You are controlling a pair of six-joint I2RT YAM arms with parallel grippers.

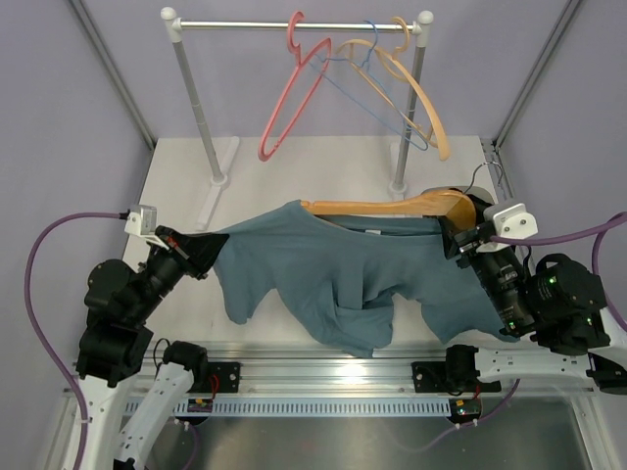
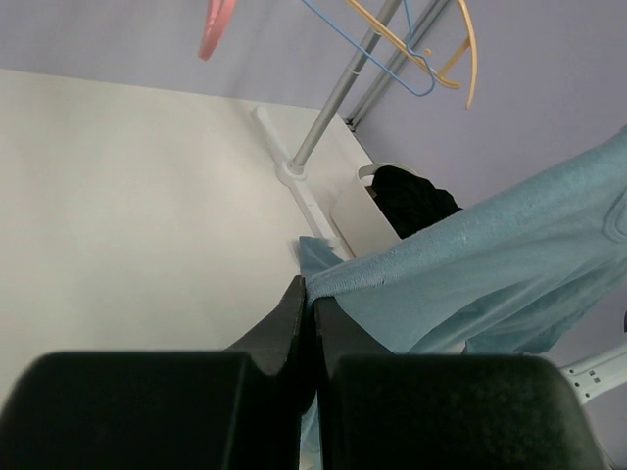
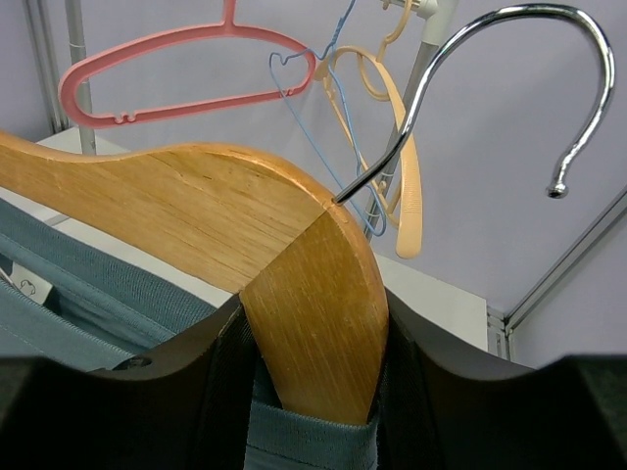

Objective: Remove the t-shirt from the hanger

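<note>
Black fingers [image 3: 227, 364] of the right gripper [image 3: 313, 357] are filling the bottom of the right wrist view; they are clenching 1 arm of the hanger [image 3: 196, 211], with teal fabric bunching under the wood between them; the hanger's metal hook [image 3: 509, 59] is curving up free against the wall. In the left wrist view, the left gripper [image 2: 312, 304] is pinching an edge of the t-shirt [image 2: 490, 264], its 2 fingers pressing together on the cloth.

From above, the t-shirt [image 1: 333, 274] is stretching between the 2 arms over the front half of the table [image 1: 265, 162]; the left gripper [image 1: 201, 250] is grasping its left edge and the right gripper [image 1: 456, 240] is gripping the hanger [image 1: 382, 206] at the right. Most of the wooden bar is showing bare along the top of the neckline; only its left end is disappearing into the fabric. A small white label [image 1: 375, 232] is showing inside the neck; the lower folds are sagging toward the table's near edge.

At the back, a clothes rail [image 1: 294, 24] is carrying a pink hanger [image 1: 284, 108] and a paler tan hanger [image 1: 421, 98]; a white bin [image 2: 358, 211] is holding black clothing [image 2: 411, 201].
</note>
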